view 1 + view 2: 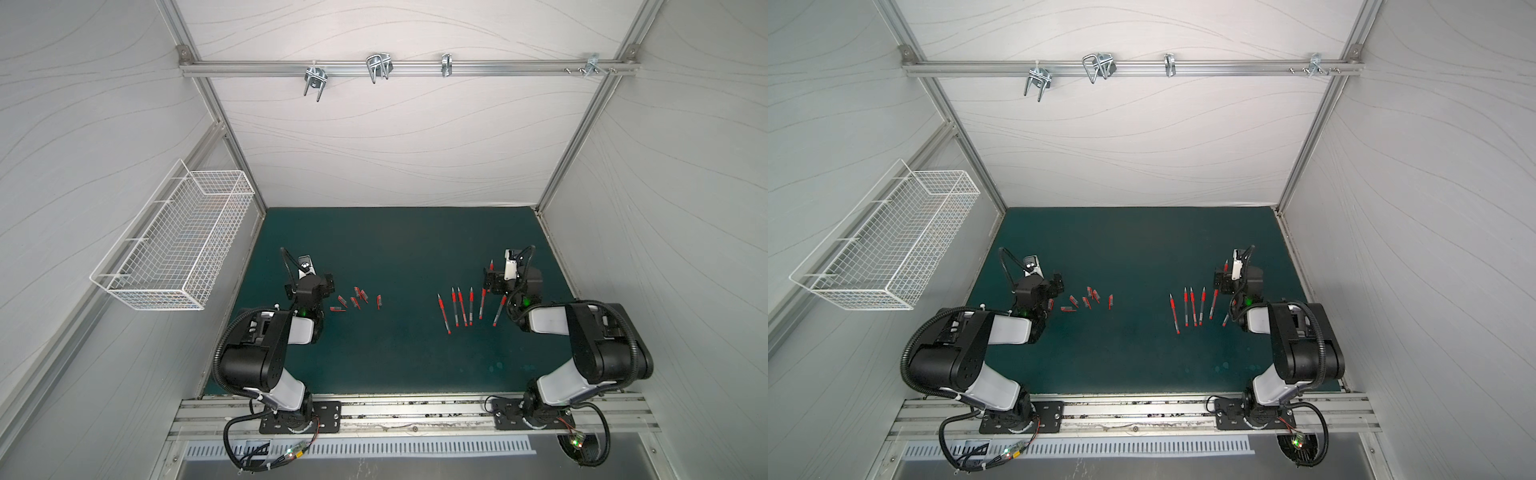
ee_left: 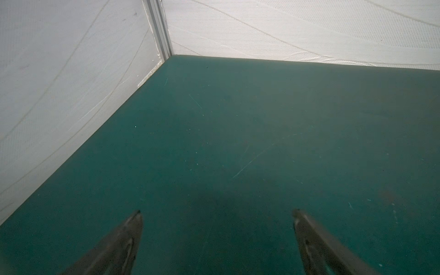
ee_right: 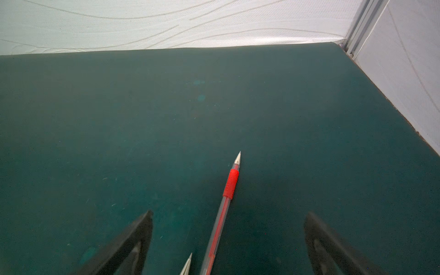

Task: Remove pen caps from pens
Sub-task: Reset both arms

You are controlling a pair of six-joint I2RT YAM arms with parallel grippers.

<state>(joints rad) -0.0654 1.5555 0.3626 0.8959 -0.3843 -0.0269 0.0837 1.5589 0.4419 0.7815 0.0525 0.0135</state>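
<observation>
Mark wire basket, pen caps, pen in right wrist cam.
wire basket (image 1: 178, 249): in a top view, mesh wall.
pen caps (image 1: 354, 302): in a top view, cap mid-cluster.
pen (image 3: 231, 183): right wrist view, red grip.

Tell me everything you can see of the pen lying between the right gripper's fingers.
This slim translucent grey stick pen has red ink showing inside its barrel, a red grip section and a bare silver pointed tip, so its cap is off. It lies on the dark green mat between the wide-open jaws of the right gripper, neither touching it. Another pen's silver tip sits close beside its barrel; whether they touch is unclear.
</observation>
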